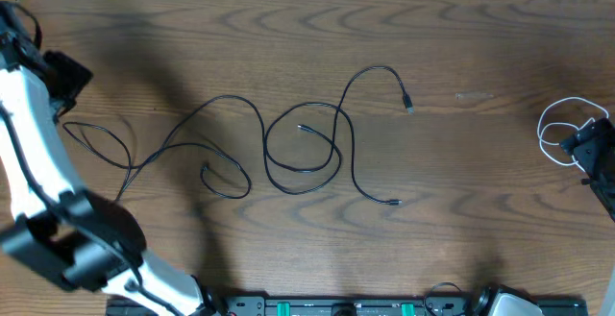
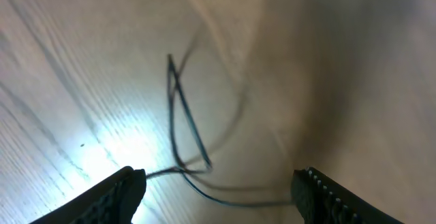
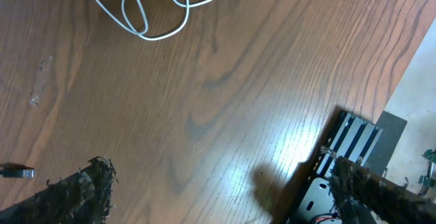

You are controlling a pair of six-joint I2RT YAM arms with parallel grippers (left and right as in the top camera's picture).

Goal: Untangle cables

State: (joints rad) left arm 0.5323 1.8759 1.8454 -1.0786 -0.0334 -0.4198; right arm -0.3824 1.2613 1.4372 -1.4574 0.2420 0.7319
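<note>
Overhead | black cables (image 1: 333,141) looped, crossing | white cable (image 1: 550,110) coiled | left tool (image 2: 219,180), right tool (image 3: 221,176) spread, empty

The top camera looks straight down from high up and sees the whole table (image 1: 461,37). The left wrist camera sits well above the wood, looking down between its own fingers (image 2: 112,197) at a black cable (image 2: 172,108). The right wrist camera hangs higher and tilted. It and the top camera both see the white cable (image 3: 153,38) (image 1: 544,129).
</note>
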